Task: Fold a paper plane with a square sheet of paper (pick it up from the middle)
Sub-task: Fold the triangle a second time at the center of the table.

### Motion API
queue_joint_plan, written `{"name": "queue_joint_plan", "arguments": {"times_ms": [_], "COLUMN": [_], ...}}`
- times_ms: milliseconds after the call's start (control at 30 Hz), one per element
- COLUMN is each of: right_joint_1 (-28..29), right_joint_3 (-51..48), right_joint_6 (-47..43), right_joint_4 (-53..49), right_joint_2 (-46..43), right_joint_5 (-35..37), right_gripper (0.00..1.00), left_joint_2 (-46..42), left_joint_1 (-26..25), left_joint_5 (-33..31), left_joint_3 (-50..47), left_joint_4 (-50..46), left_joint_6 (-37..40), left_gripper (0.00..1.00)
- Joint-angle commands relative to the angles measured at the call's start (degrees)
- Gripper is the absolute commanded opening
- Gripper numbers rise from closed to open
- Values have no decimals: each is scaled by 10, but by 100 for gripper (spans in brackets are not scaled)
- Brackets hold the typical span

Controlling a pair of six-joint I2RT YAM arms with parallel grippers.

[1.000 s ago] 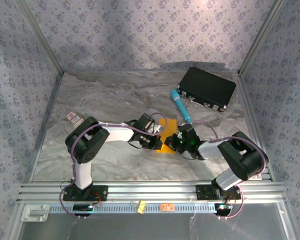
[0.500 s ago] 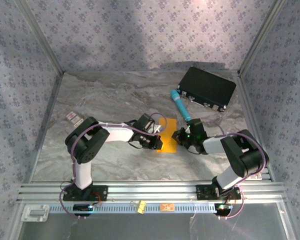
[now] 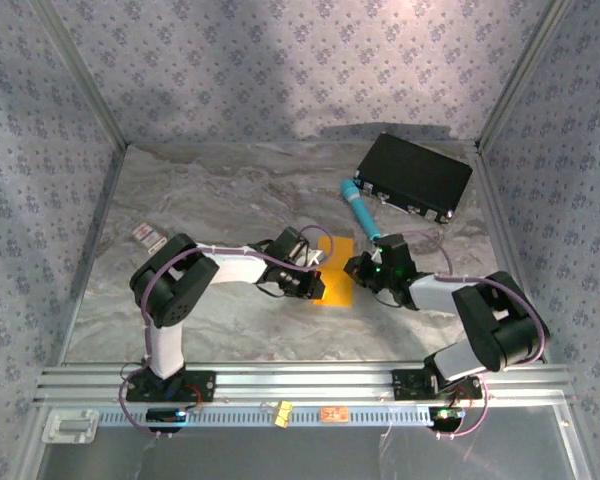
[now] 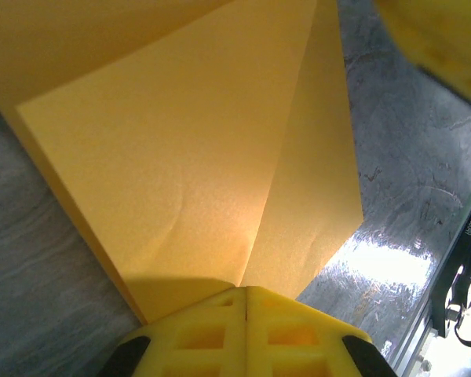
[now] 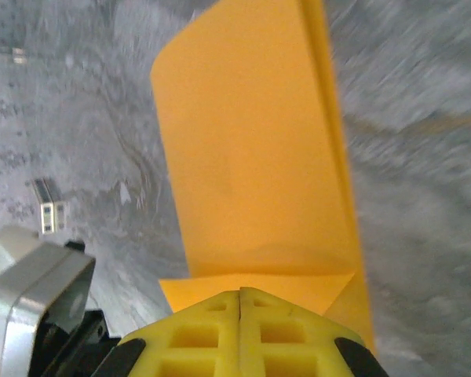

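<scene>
Mid-fold stage: the partly folded paper is lying on the table, between the arms. The left gripper and right gripper, jaws fully closed with nothing visibly pinched, are pressing on its opposite edges. Next, probably: opening the left gripper.

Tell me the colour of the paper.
The paper is plain orange-yellow, clearest in the left wrist view.

Grey marbled table carried four things. An orange-yellow sheet of paper, partly folded, lay near the middle; a teal cylinder lay just beyond it, near a black case at far right. A small card, seemingly white and red, sat well apart at left.
</scene>
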Motion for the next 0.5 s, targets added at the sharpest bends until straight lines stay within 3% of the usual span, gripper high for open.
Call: {"name": "queue_joint_plan", "arguments": {"times_ms": [0, 467], "right_joint_1": [13, -1], "right_joint_3": [11, -13], "right_joint_6": [-9, -18], "right_joint_4": [-20, -45], "right_joint_2": [25, 49], "right_joint_5": [11, 22], "right_gripper": [4, 0], "left_joint_2": [-3, -39], "left_joint_1": [6, 7], "left_joint_5": [-33, 20], "left_joint_3": [-15, 54], "left_joint_4": [-53, -57], "left_joint_6": [11, -17], "left_gripper": [0, 7]}}
